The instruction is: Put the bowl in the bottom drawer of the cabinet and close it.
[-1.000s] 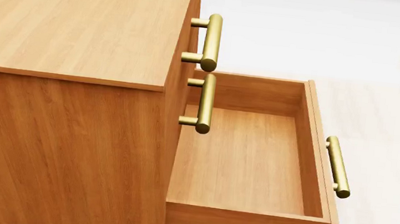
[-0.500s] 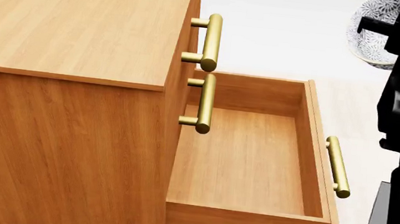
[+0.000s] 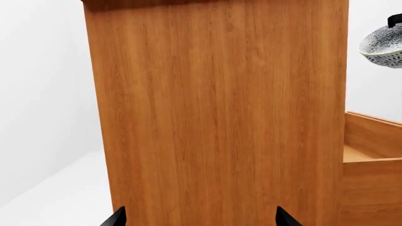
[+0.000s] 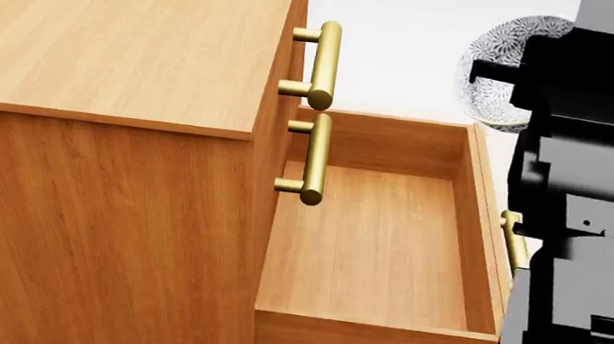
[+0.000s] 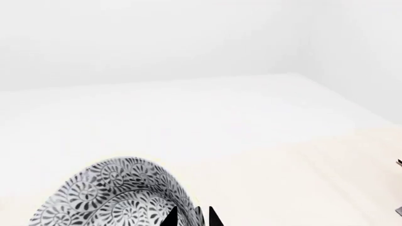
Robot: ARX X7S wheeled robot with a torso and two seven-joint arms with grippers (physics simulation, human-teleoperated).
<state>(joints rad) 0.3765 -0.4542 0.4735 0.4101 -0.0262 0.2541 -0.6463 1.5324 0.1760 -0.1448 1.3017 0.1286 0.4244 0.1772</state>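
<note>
Your bowl (image 4: 498, 72) is up in the air, carried by your right gripper (image 5: 191, 217), whose two dark fingertips are pinched on the rim, one either side of the patterned wall. In the head view the bowl sits at the far right, just beyond the far right corner of the bottom drawer (image 4: 373, 247) and higher than it, partly hidden behind your black right arm (image 4: 590, 202). It is not over the drawer's floor; it hangs past the far end of the drawer front.

The bottom drawer stands pulled well out to the right of the cabinet (image 4: 107, 117), its inside bare wood. Its brass handle (image 4: 511, 241) runs along the right face and your right arm covers most of it. The two upper drawers are shut, and their brass handles (image 4: 324, 62) stick out over the left edge of the open drawer, one above the other.

Your left gripper (image 3: 199, 219) shows only as two dark fingertips set wide apart, nothing between them, facing the cabinet's plain side panel from close by. In that wrist view you can also see the bowl high beyond the cabinet's edge, and one corner of the open drawer below it.

The floor (image 5: 207, 117) around the cabinet is pale.
</note>
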